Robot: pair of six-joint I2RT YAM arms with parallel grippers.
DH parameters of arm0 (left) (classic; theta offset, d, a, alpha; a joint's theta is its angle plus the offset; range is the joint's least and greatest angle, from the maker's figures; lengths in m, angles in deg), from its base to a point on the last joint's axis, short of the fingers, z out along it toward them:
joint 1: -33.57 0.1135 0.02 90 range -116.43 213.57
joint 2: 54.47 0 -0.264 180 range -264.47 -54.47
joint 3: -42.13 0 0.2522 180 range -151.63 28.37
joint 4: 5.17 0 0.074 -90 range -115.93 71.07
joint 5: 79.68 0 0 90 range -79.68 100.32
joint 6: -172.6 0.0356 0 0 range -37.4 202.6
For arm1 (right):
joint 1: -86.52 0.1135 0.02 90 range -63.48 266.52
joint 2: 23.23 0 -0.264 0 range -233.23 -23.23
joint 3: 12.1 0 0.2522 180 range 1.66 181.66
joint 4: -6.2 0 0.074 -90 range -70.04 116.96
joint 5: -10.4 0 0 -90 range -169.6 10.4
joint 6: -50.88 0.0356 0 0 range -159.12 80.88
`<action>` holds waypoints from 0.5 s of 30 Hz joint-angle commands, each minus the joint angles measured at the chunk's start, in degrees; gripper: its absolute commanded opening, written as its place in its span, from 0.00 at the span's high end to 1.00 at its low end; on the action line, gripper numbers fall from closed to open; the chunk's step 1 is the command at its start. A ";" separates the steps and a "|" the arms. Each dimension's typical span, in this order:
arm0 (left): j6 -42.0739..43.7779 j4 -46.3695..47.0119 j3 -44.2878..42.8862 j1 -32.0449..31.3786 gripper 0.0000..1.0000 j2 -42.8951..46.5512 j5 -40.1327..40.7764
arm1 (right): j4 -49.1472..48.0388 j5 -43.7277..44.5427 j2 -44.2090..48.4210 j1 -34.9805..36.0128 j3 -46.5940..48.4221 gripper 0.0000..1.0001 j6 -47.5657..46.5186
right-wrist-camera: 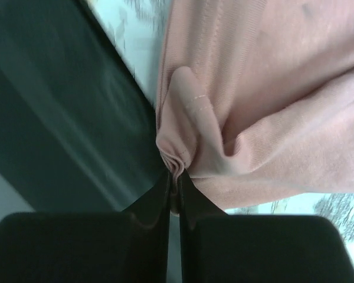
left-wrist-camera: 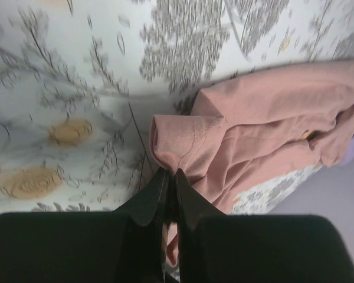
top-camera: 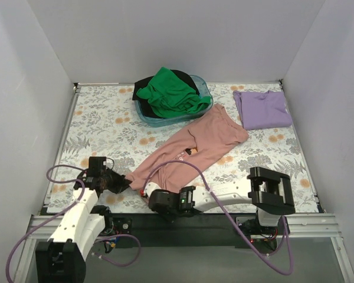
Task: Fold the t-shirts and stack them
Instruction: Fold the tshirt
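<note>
Both arms are down at the near edge, each clamped onto the near end of the pink tee [top-camera: 194, 150], which lies bunched and slanting across the table [top-camera: 106, 130] from the front edge up toward the tub [top-camera: 203, 109]. The left gripper [left-wrist-camera: 170, 174] is closed on just a thin lip of stitched hem at one corner. That looks like the weak point to me: any hard pull and the cloth could slide out from between the tips. The right gripper [right-wrist-camera: 174, 177] is closed on a thicker wad of gathered folds, so it may lift several layers at once and the tee would stay rumpled instead of opening flat. The two grips are also close together, so I doubt a lift from here would spread the cloth much. The right arm's purple cable [top-camera: 189, 168] lies across the tee, and it might snag or drag the fabric as the arm swings. The right grip is right at the dark front edge [top-camera: 165, 221], so slack cloth could slip off there. At the far end, the tee is just beside the tub holding the green tee [top-camera: 172, 94] and black tee [top-camera: 143, 82], and near the folded lavender tee [top-camera: 262, 109], so a wide sweep could knock that one askew.
</note>
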 commanded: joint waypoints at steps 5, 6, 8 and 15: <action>-6.56 -11.85 2.10 -4.78 1.00 14.27 -1.82 | 5.34 -7.63 9.60 5.89 -7.53 0.99 10.88; -6.56 -14.12 1.84 -4.78 1.00 15.51 -1.83 | 5.16 -8.24 9.87 6.68 -7.27 0.99 11.49; -6.56 -16.24 0.70 -4.86 1.00 18.49 -1.65 | 3.32 -10.70 9.87 8.70 -4.74 0.99 11.06; -4.89 -18.80 -6.07 -4.95 1.00 16.93 1.41 | 0.32 -13.53 8.37 10.38 0.56 0.99 7.89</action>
